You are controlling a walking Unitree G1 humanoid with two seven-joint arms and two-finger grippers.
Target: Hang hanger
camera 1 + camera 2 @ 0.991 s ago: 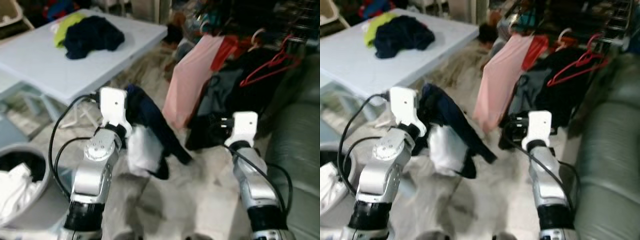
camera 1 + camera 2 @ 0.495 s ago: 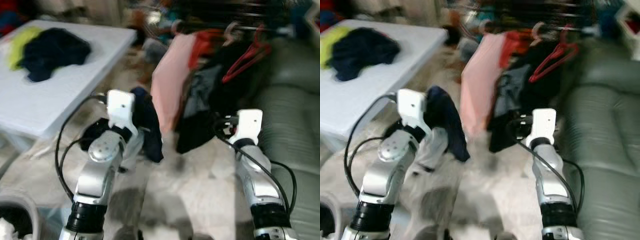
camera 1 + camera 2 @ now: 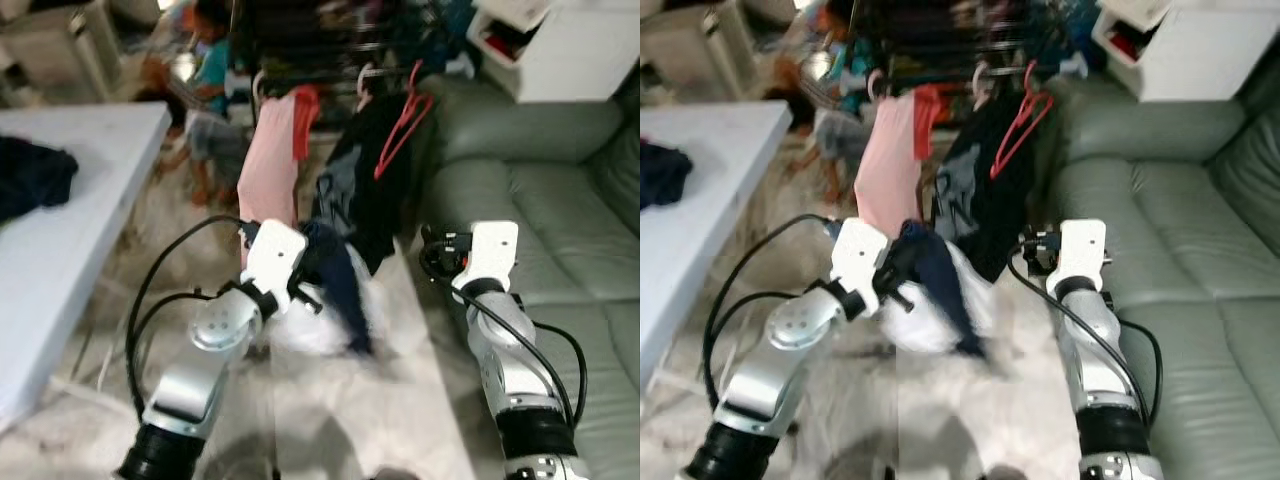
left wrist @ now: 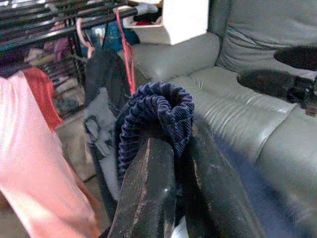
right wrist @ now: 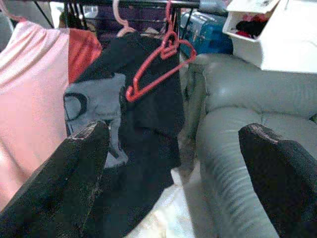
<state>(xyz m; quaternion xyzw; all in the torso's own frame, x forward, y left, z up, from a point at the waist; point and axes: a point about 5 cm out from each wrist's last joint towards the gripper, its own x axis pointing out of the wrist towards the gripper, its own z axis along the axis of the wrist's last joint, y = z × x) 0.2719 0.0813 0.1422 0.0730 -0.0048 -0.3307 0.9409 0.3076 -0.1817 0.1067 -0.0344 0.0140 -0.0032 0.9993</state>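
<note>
Your left gripper [image 4: 171, 163] is clamped on the navy garment [image 4: 158, 116]; your right gripper [image 5: 183, 163] gapes empty. You've turned: the clothes rail [image 5: 133, 3] with its red hanger [image 5: 158, 64] now faces you, so approach.

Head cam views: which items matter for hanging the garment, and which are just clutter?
Job:
- left gripper, shut on the navy garment
- right gripper, open, empty
- clothes rack
- empty red hanger

Lying about:
- pink shirt, black-and-grey shirt, already hung
- green sofa
- white table with dark clothes
- white box
</note>
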